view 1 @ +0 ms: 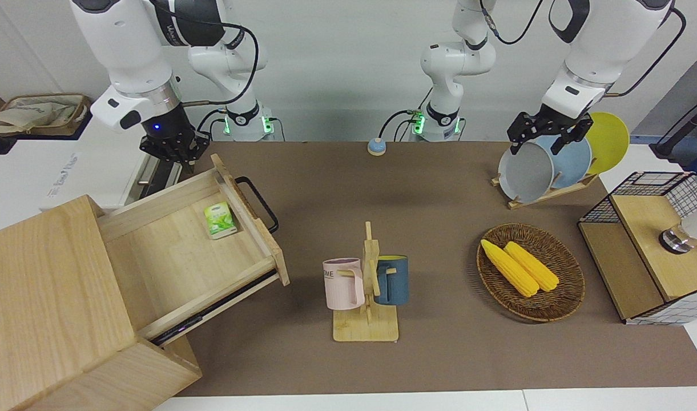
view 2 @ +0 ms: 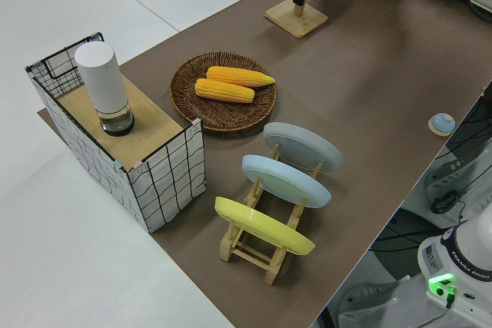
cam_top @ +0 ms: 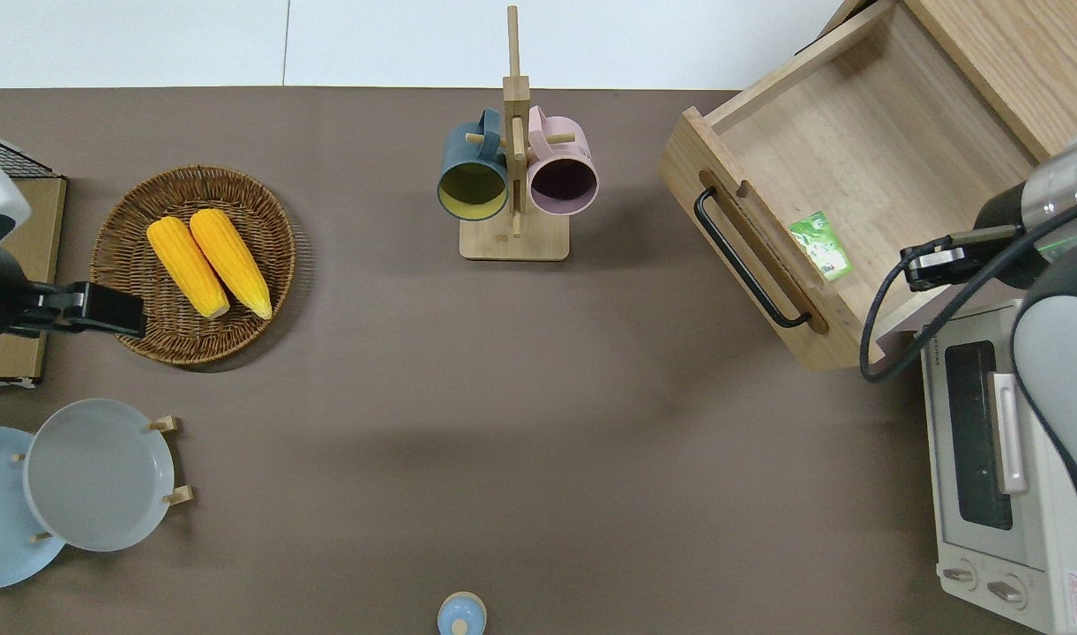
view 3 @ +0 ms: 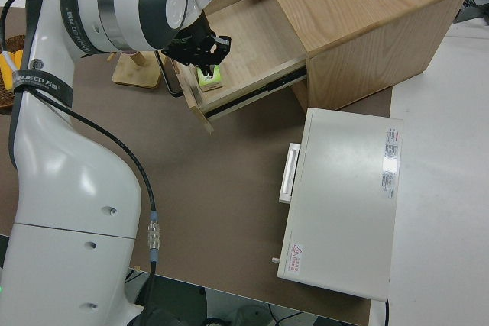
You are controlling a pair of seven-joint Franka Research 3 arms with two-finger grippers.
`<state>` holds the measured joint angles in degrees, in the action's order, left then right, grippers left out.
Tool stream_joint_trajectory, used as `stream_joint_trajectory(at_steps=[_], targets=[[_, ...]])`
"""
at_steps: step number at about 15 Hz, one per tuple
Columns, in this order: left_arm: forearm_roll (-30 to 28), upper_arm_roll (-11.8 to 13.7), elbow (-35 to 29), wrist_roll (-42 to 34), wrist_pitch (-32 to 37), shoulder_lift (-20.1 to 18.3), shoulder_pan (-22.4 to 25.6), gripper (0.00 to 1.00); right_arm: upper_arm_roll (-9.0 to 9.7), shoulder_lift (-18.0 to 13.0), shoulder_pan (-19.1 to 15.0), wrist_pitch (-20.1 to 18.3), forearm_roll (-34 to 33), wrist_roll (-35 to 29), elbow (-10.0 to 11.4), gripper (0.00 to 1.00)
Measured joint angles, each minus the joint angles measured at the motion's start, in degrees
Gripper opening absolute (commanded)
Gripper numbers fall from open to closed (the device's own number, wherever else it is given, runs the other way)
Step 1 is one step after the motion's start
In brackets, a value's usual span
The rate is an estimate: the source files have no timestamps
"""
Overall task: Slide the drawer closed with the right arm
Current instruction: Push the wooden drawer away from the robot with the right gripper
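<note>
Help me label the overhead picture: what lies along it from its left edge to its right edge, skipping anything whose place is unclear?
Wicker basket with two corn cobs → mug stand with the blue mug, then the pink mug → open drawer with its black handle → white oven.
</note>
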<state>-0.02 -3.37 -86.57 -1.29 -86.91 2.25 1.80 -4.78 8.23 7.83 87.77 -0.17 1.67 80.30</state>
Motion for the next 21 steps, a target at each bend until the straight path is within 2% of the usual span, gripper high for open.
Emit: stream_joint_trajectory(at_steps=[6, 10, 13, 17, 20, 21], targets=[[0.0, 0.0, 0.0, 0.0, 0.0, 0.0, 0.0, 0.99, 0.07, -3.42, 0.0, -2.12, 0.0, 0.0, 0.36, 0.0], [0.0, 0.0, 0.0, 0.0, 0.0, 0.0, 0.0, 0.99, 0.07, -7.18, 0.0, -2.36, -0.07, -0.31, 4.27, 0.0], [0.0, 0.0, 0.0, 0.0, 0.0, 0.0, 0.0, 0.99, 0.29, -10.0, 0.31, -2.4, -0.1, -2.01, 5.73, 0.0], [0.0, 0.0, 0.0, 0.0, 0.0, 0.0, 0.0, 0.99, 0.72, -11.76, 5.14, -2.39, -0.13, -11.03, 5.76, 0.0], [0.0, 0.0, 0.0, 0.0, 0.0, 0.0, 0.0, 0.99, 1.07, -11.75, 10.5, -2.17, -0.21, -20.93, 5.72, 0.0], [0.0, 0.0, 0.0, 0.0, 0.0, 0.0, 0.0, 0.99, 1.16, -11.6, 11.15, -2.14, -0.21, -23.2, 5.72, 0.0]])
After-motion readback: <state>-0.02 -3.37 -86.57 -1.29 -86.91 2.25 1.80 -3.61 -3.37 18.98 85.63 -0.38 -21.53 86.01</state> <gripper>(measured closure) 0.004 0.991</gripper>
